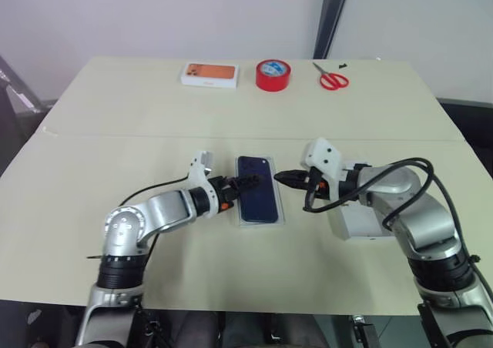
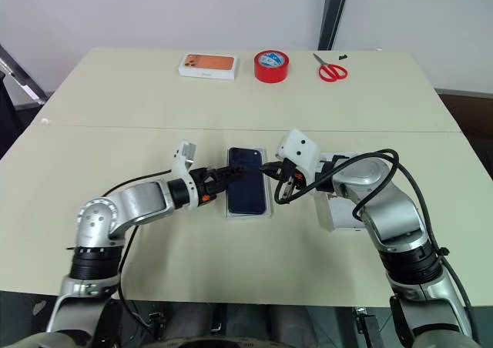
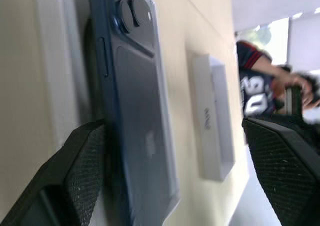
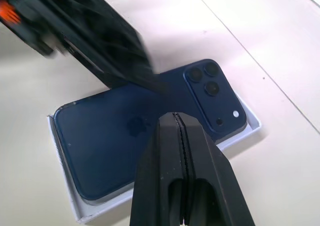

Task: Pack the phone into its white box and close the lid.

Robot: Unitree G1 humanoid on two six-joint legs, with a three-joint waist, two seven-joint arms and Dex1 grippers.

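Nearest to my head camera are the two grey arms, reaching in over the pale cream bench [image 1: 231, 286] from either side. I go by size from there. That bench carries everything I can see.

My left gripper [image 2: 233, 174] comes in from the left at the phone's near long edge, and its jaws stand wide: in the left wrist view one black finger [image 3: 75, 171] sits against the phone's side while the other is far off across the frame. It grips nothing.

My right gripper [image 1: 283, 177] points in from the right, its jaws pressed flat together, tips poised just over the phone's right edge; whether they touch it I cannot tell.

An all-white, tray-like lid [image 1: 362, 223] lies on the bench under my right forearm, well to the right of the phone.

Between the grippers sits the shallow white box [image 4: 64, 173], and the glossy dark navy-blue phone [image 4: 107, 146] lies in it back side up, camera cluster at the far end. One long edge looks lifted against the tray wall, so I cannot say it is fully seated.

Along the far edge stand a closed white box with an orange picture top [image 1: 209, 74], a red roll of tape [image 1: 273, 75] and red-handled scissors [image 1: 331, 78], well apart from the work.
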